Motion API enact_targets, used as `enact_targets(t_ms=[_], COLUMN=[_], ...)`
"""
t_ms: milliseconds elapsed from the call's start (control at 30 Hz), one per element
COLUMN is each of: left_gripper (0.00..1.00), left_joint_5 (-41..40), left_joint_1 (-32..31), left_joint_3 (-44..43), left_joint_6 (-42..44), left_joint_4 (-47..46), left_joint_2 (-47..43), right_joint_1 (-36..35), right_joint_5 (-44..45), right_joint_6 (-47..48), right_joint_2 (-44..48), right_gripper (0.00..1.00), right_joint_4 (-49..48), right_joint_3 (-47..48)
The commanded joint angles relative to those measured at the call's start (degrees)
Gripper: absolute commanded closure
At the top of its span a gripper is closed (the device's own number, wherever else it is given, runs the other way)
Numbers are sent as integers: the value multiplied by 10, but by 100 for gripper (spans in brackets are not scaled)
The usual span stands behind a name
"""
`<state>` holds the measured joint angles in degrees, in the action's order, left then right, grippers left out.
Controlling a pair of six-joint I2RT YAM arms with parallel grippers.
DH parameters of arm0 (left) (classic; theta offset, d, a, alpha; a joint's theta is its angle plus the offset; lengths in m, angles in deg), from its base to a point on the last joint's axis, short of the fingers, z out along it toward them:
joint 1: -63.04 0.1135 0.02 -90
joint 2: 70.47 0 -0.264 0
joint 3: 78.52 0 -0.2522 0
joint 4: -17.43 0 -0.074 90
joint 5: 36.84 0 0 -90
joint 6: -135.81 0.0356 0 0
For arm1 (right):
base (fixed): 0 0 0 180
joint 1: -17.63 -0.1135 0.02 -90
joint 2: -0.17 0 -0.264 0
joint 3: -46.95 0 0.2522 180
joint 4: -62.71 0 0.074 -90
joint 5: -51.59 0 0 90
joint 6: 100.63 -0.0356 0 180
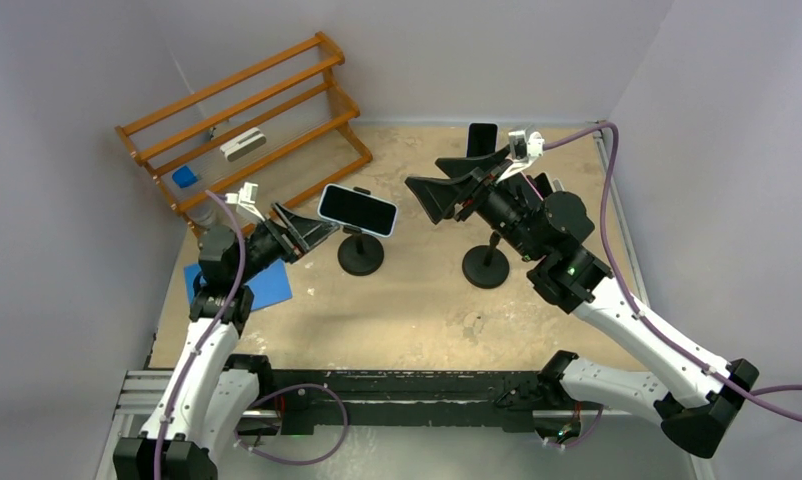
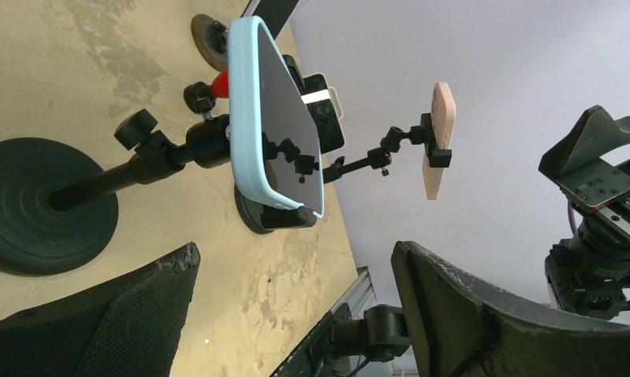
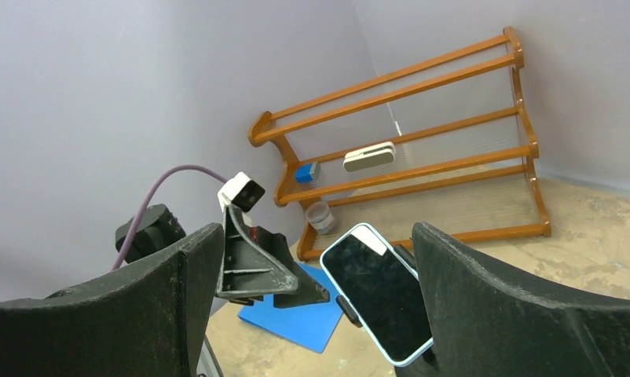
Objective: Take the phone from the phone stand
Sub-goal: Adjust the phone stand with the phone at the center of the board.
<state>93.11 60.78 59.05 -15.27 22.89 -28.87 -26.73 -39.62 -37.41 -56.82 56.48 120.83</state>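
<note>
Fingers of your left gripper [image 2: 294, 253] fill the bottom of the left wrist view: spread wide, holding nothing. Past them the light-blue phone [image 2: 276, 118] sits clamped on its phone stand [image 2: 45, 208]. Only this view shows the black joint [image 2: 206, 141] behind it and a pinkish phone [image 2: 440, 141], edge-on, farther off. The right wrist view gives you the dark screen instead. Your right gripper [image 1: 429, 182] is also wide and empty. Both arms reach inward from opposite sides of the phone; neither touches it.
</note>
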Motion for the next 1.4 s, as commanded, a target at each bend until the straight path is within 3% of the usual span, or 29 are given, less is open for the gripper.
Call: enact_targets(t_ms=[0, 567, 900, 1367], left_gripper=[9, 13, 24, 32], left_joint_5=[16, 32, 41, 41], left_joint_1=[4, 4, 4, 3], left_joint_3=[-1, 5, -9, -30], left_joint_6=[-22, -48, -46, -59], left_joint_4=[-102, -203, -222, -261], left_joint_2=[18, 96, 126, 180], right_joint_1=[-5, -7, -7, -6], right_joint_5=[-12, -13, -8, -4], right_joint_6=[6, 5, 4, 5], right_joint_2=[5, -1, 4, 6], right_gripper=[9, 9, 9, 9], right_joint_4=[-29, -30, -30, -28], right_joint_3=[8, 8, 1, -1])
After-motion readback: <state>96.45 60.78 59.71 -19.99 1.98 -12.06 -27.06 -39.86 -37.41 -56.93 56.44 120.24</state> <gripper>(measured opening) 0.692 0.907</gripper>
